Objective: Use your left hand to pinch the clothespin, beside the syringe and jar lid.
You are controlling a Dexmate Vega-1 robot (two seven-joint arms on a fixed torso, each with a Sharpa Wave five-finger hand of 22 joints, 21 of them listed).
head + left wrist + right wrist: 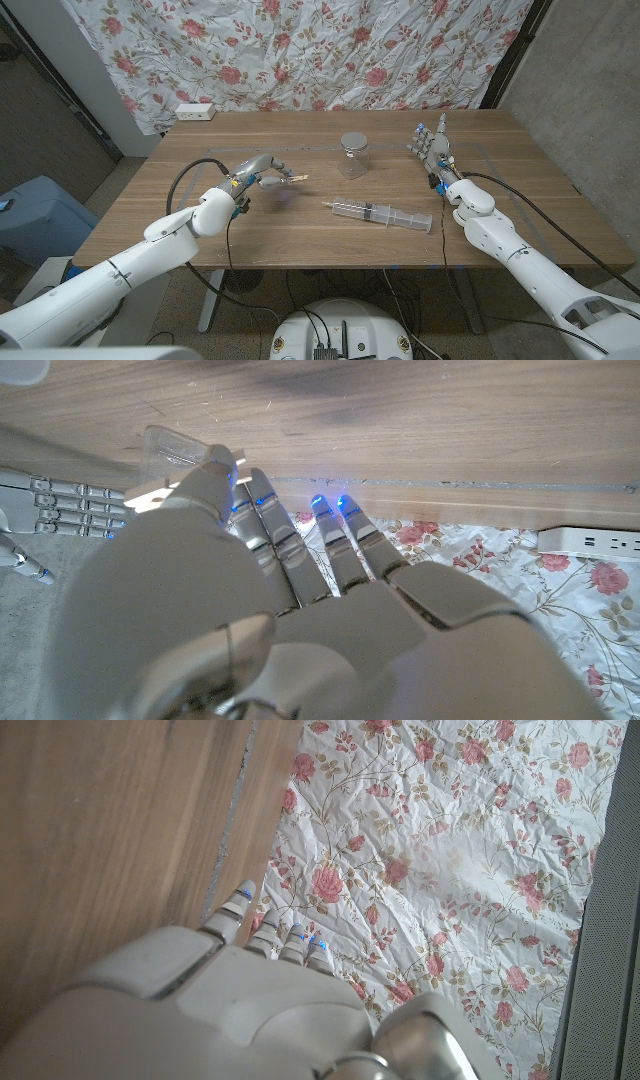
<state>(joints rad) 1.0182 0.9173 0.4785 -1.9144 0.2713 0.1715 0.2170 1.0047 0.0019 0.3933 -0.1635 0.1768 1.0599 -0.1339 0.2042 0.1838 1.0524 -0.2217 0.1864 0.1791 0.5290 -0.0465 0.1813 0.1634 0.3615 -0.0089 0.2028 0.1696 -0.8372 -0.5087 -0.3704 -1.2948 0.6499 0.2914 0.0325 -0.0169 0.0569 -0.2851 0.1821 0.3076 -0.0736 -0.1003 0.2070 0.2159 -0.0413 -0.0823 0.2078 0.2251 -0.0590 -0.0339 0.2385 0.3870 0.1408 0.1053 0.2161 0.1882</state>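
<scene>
My left hand [257, 173] hovers over the table's left middle and pinches a wooden clothespin [293, 180], whose free end sticks out toward the right. A faint shadow lies on the wood under it. To its right lies a clear syringe [378, 213], and farther back stands a small glass jar [353, 155] with a metal lid. In the left wrist view the clothespin shows partly at the fingertips of my left hand [300, 610]; the jar [170, 448] shows past its fingers. My right hand [432, 148] stands at the right side with fingers straight, holding nothing.
A white power strip [194, 111] sits at the table's back left edge, also seen as the power strip [590, 542] in the left wrist view. A floral cloth [320, 50] hangs behind the table. A blue bin [35, 215] stands on the floor to the left.
</scene>
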